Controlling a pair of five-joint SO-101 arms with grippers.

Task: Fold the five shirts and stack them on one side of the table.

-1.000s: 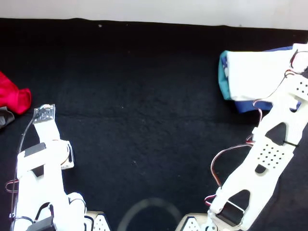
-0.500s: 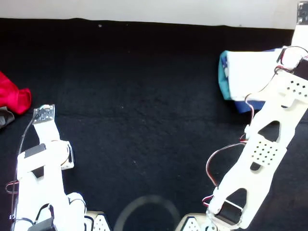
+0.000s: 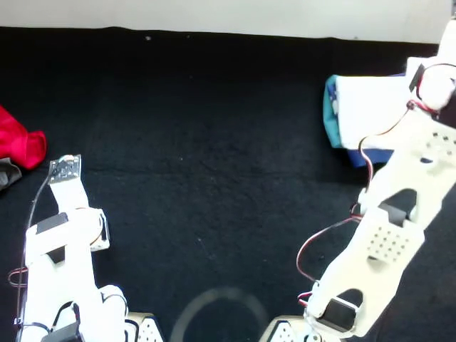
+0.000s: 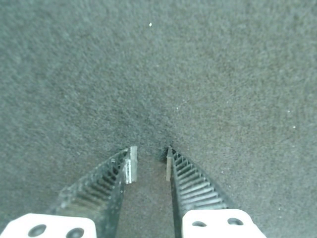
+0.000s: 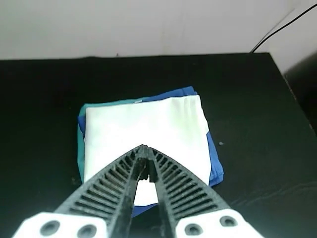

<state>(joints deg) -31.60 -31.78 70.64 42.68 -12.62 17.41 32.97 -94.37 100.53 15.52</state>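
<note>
A stack of folded shirts lies at the table's far right: a white shirt [image 3: 370,107] [image 5: 146,126] on top, a blue one [image 5: 214,158] and a teal one [image 3: 330,114] [image 5: 79,148] beneath it. My right gripper [image 5: 144,159] hangs shut above the near edge of the stack, with nothing between its tips. A crumpled red shirt [image 3: 18,142] sits at the left edge with a grey one [image 3: 6,173] beside it. My left gripper [image 4: 148,159] hovers just over bare black cloth, its fingers a little apart, holding nothing.
The black table cloth [image 3: 214,157] spreads between the two arms. A white wall [image 3: 228,14] runs along the far edge. A black cable [image 5: 277,27] crosses the wall beyond the table's far corner.
The right arm has lifted and drawn up away from the folded stack. The left arm has stayed put.
</note>
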